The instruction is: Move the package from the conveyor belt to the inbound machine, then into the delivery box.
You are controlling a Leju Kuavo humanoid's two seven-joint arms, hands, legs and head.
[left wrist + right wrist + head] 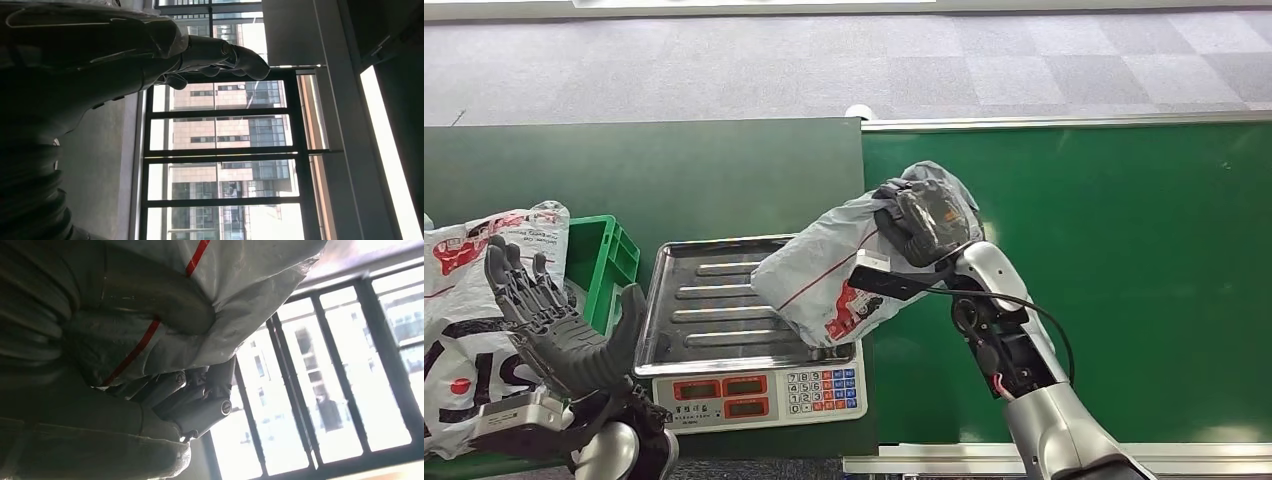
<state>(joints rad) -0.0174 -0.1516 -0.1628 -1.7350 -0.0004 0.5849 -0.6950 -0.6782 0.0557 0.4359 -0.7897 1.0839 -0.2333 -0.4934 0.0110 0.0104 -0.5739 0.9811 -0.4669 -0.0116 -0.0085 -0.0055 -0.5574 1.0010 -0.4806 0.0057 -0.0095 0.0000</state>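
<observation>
Nearest us, our left hand (554, 320) waits raised at the near left with its fingers spread and nothing in it, palm turned toward the scale, so we judge it ready to receive or steady the load. Behind it lie white printed mail bags (464, 300) and a green plastic crate (604, 262). Just right of the hand, the weighing scale (724, 350) stands on the dark green table (674, 170), its steel tray bare and its keypad facing us. Further right, our right hand (924, 225) grips the white poly-bag package (829, 275) and carries it above the tray's right edge, coming off the green conveyor belt (1124, 280), probably so the bag can be lowered flat for weighing.
</observation>
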